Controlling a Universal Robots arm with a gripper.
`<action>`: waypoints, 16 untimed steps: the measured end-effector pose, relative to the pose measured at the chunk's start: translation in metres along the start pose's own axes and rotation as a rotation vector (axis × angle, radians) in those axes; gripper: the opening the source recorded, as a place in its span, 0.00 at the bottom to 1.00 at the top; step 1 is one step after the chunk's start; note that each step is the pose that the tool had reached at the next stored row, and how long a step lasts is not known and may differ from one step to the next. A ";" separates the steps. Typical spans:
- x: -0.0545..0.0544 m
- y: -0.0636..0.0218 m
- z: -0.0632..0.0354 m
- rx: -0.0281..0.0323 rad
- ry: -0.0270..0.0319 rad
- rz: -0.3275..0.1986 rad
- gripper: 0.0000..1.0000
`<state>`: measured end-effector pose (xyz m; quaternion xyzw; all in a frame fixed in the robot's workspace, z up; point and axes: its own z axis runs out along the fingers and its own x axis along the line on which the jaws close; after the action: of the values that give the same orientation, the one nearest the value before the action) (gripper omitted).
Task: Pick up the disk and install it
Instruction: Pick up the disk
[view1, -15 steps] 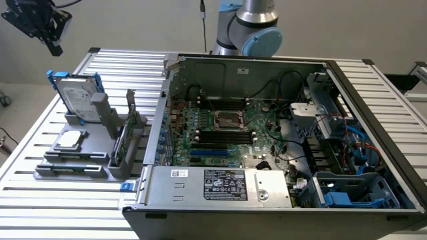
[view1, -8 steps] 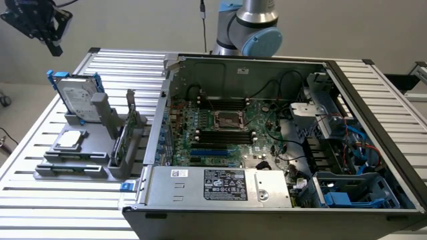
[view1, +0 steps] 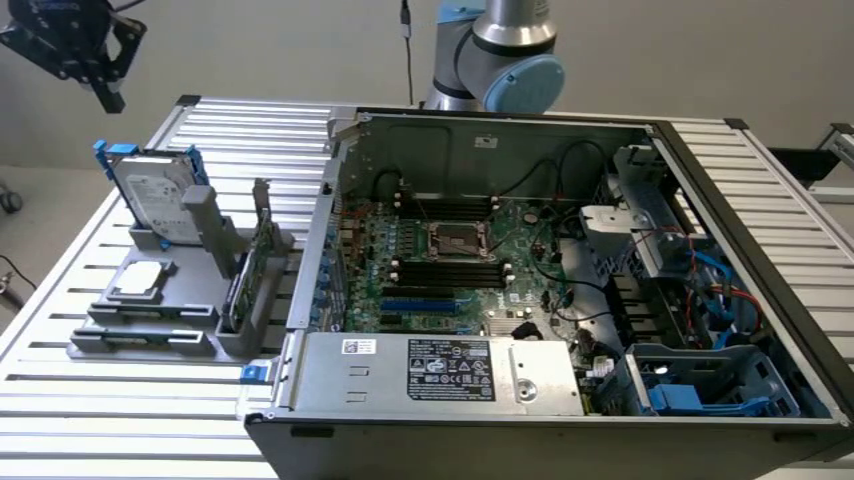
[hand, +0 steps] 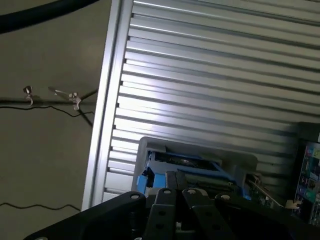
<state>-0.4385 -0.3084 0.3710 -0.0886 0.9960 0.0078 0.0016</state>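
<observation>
The disk (view1: 151, 196), a silver-grey drive with a white label and blue rails, stands upright in a grey holder (view1: 147, 325) on the slatted table, at the exterior view's left. My gripper (view1: 107, 98) hangs in the air above and slightly behind the disk, well apart from it, shut and holding nothing. In the wrist view the disk's blue-railed top edge (hand: 186, 166) lies just beyond my gripper (hand: 181, 190). The fingertips (hand: 173, 181) sit close together.
An open computer case (view1: 561, 280) with its motherboard exposed takes up the middle and right of the table. A blue drive bay (view1: 701, 390) sits at its near right corner. On the holder lie a small silver chip (view1: 142, 280) and an upright green card (view1: 244, 285). The table edge (hand: 102, 120) runs close by.
</observation>
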 end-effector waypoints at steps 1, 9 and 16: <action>0.000 0.0000 0.0001 -0.0001 0.0004 -0.019 0.11; 0.000 0.0000 0.0014 -0.0008 0.0026 -0.164 0.11; 0.000 0.0000 0.0024 -0.0014 0.0045 -0.291 0.11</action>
<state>-0.4385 -0.3083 0.3686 -0.2323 0.9726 0.0080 0.0005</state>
